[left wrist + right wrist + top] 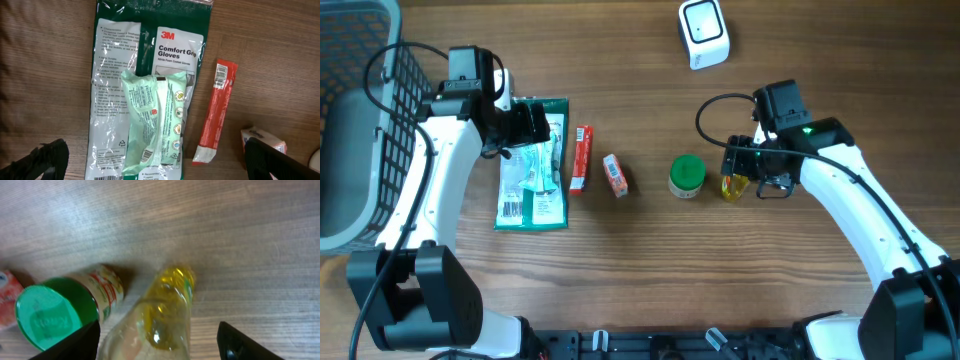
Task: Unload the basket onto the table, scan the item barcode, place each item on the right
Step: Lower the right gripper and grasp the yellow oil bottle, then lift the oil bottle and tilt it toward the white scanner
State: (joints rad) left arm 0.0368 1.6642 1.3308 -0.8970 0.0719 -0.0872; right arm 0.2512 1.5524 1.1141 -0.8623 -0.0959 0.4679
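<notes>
A small clear bottle of yellow liquid (160,315) stands between the fingers of my right gripper (157,342), which is open. The left finger is close against the bottle's side and a strip of bare wood shows before the right finger. From overhead the bottle (733,187) sits under that gripper (748,180), right of a green-lidded jar (687,176). The white barcode scanner (704,35) stands at the far edge. My left gripper (155,162) hangs wide open above a pale green wipes packet (155,125) lying on a 3M gloves pack (115,75).
A red sachet (580,158) and a small orange box (615,175) lie between the gloves pack (532,190) and the jar. A grey wire basket (355,120) stands at the left edge. The jar (55,315) is right beside my right gripper's left finger.
</notes>
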